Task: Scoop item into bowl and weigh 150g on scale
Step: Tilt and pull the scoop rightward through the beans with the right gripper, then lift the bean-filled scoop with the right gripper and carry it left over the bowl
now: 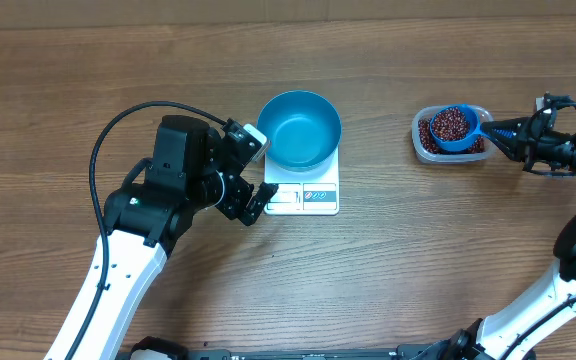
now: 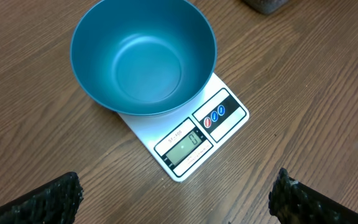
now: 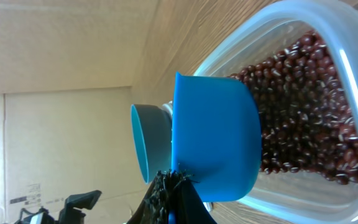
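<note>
Left hand released, jaws wide, just left of flat white square scale on woodgrain surface; smooth round teal bowl on it. Right: right hand clenched on glossy blue scoop, heaped tiny red-brown beans, over clear plastic tub of beans
</note>
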You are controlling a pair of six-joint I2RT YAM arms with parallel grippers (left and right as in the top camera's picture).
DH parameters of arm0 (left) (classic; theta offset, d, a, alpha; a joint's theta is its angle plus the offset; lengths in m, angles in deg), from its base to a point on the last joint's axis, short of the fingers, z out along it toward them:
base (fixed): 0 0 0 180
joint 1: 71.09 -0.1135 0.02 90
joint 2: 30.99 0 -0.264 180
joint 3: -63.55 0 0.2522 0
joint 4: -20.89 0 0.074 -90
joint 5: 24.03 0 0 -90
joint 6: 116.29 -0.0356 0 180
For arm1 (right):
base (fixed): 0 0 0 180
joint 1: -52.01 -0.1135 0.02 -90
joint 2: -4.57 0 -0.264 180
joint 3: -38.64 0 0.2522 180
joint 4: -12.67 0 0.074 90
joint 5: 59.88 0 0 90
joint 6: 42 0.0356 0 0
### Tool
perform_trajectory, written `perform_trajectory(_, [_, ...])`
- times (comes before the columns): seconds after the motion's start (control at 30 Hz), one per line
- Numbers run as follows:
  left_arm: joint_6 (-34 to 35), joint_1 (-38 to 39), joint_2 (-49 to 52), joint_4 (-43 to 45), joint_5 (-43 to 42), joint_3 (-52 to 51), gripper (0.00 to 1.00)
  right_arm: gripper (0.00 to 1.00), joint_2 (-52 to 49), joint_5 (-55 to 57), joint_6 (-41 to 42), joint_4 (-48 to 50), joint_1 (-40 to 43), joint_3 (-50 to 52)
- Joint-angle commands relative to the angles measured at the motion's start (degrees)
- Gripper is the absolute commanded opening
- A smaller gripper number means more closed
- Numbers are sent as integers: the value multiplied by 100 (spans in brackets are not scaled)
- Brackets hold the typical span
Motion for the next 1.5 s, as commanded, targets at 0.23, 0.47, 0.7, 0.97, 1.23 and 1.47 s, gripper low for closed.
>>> perform_trajectory(0.23, [-87,-24,35,20,-101,-55,100,4,-13,-481,-157,-149,48,35])
perform_trajectory(0.47, [-87,-24,35,20,-101,-55,100,4,-4,-546,-160,-190,39,35])
perform_trajectory(0.7, [-87,-24,35,20,-101,-55,99,4,33,-566,-190,-326,37,20])
perform_trajectory(0.97, [-87,-24,35,20,-101,-55,100,4,363,-664,-437,-702,37,-136])
perform_trajectory(1.23, [-87,-24,35,20,-101,-55,100,4,1027,-667,-433,-852,-63,-144])
perform_trajectory(1.47, [-87,-24,35,20,-101,-55,99,4,1405,-946,-400,-907,-457,-166])
